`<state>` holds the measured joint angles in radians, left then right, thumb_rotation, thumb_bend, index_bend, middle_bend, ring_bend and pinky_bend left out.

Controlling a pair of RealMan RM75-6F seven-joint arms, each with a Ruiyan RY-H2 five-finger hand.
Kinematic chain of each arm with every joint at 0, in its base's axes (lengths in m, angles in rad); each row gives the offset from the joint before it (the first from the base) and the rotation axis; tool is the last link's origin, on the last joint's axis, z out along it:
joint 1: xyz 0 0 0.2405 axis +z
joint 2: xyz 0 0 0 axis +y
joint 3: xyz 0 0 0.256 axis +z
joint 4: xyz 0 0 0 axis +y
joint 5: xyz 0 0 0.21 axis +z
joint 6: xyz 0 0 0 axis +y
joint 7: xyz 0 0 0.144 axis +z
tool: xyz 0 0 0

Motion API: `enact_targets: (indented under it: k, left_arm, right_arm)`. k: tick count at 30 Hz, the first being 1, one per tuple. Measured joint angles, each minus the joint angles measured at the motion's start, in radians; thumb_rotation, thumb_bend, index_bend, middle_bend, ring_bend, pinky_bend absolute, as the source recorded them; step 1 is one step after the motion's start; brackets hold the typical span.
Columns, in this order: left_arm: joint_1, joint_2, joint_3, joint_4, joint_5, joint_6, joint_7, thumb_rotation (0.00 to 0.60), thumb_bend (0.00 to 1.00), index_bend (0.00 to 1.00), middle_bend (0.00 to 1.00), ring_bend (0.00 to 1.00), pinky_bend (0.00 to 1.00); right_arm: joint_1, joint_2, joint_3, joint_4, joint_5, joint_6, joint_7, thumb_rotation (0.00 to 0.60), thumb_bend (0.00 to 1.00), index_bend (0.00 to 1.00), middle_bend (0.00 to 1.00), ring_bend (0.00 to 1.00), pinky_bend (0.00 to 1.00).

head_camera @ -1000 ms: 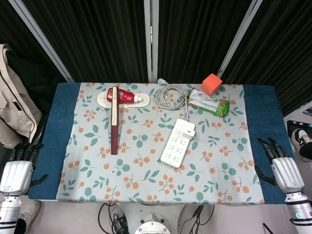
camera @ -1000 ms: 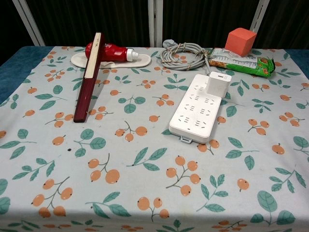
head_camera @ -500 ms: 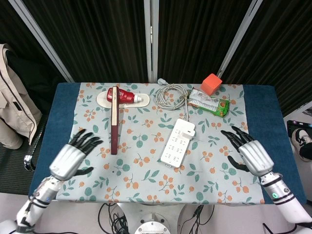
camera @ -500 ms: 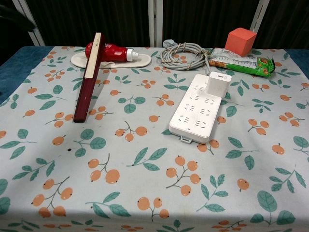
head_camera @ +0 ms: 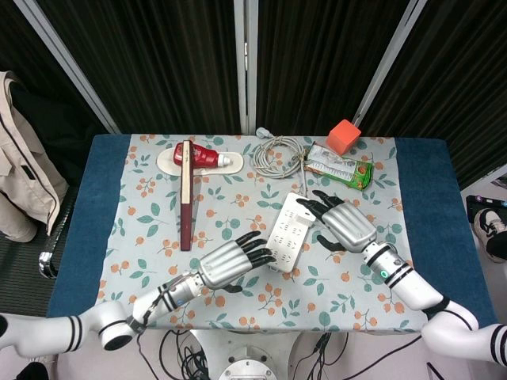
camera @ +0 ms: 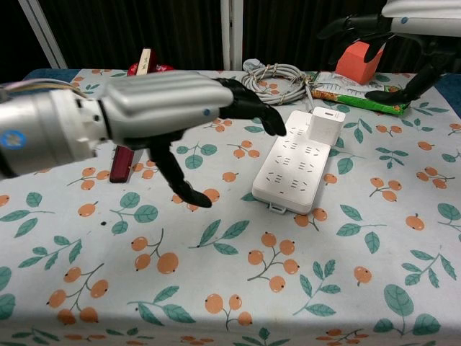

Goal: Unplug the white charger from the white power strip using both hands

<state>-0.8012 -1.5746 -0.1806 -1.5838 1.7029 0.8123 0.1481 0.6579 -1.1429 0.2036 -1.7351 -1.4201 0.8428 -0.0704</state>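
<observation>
The white power strip (head_camera: 287,234) (camera: 294,171) lies slanted in the middle of the floral cloth. A white charger (camera: 325,127) (head_camera: 301,207) stands plugged into its far end. My left hand (head_camera: 231,260) (camera: 173,108) hovers open by the strip's near left end, fingers stretched toward it. My right hand (head_camera: 344,223) (camera: 392,29) is open too, just right of the charger, fingertips (head_camera: 306,203) near it; whether they touch it I cannot tell. Neither hand holds anything.
A coiled grey cable (head_camera: 277,153) lies behind the strip. An orange cube (head_camera: 343,135) and a green snack packet (head_camera: 341,168) sit at the back right. A long dark red and wood bar (head_camera: 185,194) and a red tube on a white dish (head_camera: 202,157) are at the left.
Both hands have come in from the table's sides over the cloth to the power strip. The strip and charger have not moved.
</observation>
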Motion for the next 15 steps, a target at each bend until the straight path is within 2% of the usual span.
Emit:
enact_targets:
  k: [7,15]
  left_arm:
    - [-0.103,-0.140,-0.015,0.148,-0.102,-0.108,0.040,0.600,0.12,0.18,0.18,0.09,0.09]
    - [-0.146,-0.221,0.002,0.254,-0.177,-0.126,0.060,0.600,0.12,0.17,0.18,0.09,0.09]
  right_arm:
    - [0.056,-0.072,0.000,0.071,0.098,-0.058,-0.085,0.600,0.33,0.01,0.19,0.04,0.25]
    - [0.123,-0.163,-0.012,0.183,0.206,-0.114,-0.177,0.600,0.33,0.01,0.19,0.04,0.26]
